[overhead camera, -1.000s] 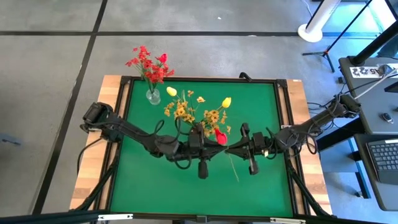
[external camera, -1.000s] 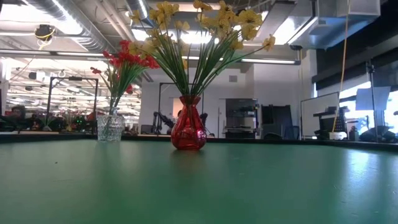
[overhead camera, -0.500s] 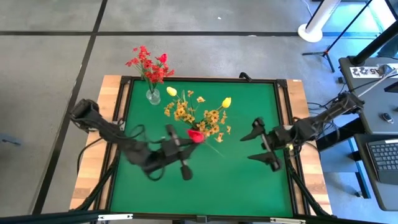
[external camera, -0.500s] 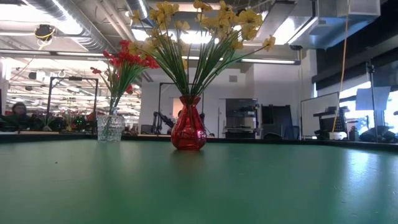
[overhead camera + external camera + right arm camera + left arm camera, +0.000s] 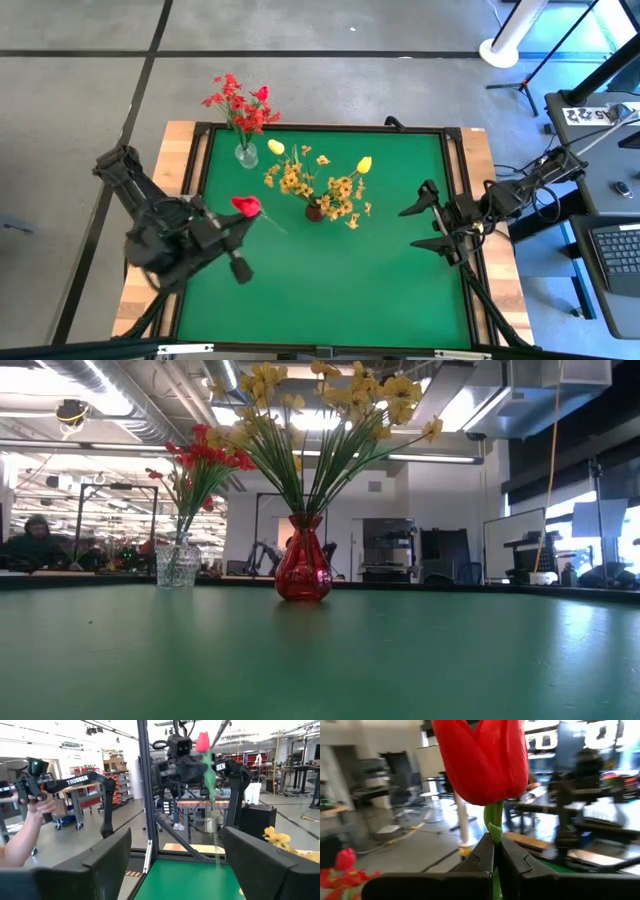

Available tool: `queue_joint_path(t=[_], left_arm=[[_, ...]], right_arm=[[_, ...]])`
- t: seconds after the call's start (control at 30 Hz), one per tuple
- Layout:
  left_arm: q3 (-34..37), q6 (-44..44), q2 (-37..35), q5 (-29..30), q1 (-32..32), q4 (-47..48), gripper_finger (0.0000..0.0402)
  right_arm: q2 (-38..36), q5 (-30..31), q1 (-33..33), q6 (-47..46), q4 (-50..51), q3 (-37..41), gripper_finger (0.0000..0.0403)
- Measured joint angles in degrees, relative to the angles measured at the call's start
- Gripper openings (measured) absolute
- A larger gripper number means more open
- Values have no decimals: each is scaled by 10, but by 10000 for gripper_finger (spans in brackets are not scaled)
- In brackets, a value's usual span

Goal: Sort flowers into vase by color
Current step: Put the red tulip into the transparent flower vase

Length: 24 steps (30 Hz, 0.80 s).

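Note:
My left gripper (image 5: 238, 214) hovers over the table's left part, shut on a single red tulip-like flower (image 5: 246, 205) whose bloom (image 5: 485, 760) fills the left wrist view. A clear glass vase (image 5: 246, 155) with red flowers (image 5: 200, 455) stands at the far left. A red vase (image 5: 303, 570) with yellow flowers (image 5: 325, 180) stands in the table's middle. My right gripper (image 5: 425, 226) hangs open near the table's right edge, nothing between its fingers (image 5: 107, 855). My left gripper pinches the flower's green stem (image 5: 494, 827) just under the bloom between its two fingers (image 5: 482, 855). The fingers come about level from the table's left side and lie across the stem. The flower stands upright, lifted clear, its stem (image 5: 215, 820) hanging below the fingers.
The green mat (image 5: 330, 290) lies bare in its near half. A black frame (image 5: 455, 140) runs round the mat, with wooden table edges (image 5: 180, 140) outside it. A person (image 5: 35, 540) and a hand (image 5: 42, 807) show in the room beyond.
My right gripper has opened, let go of the red flower's stem and drawn back toward the table's right edge. My left gripper has carried the flower up from the table's middle toward the left edge, and the flower now hangs upright, clear of the mat.

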<state>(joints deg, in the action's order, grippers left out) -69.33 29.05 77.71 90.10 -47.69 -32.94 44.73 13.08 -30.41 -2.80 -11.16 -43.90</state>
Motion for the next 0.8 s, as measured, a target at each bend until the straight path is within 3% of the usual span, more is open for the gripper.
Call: queue_joint_path(t=[0.27,0.47,0.8], left_arm=[[88,-16,-3,-1,115,20,0],[170,-63,-51,-1,114,18,0],[421,-278,-190,-1,112,19,0]], right_arm=[[2,3,0,3,27,0,301],[2,8,0,-13,65,0,301],[5,8,0,-8,83,0,301]])
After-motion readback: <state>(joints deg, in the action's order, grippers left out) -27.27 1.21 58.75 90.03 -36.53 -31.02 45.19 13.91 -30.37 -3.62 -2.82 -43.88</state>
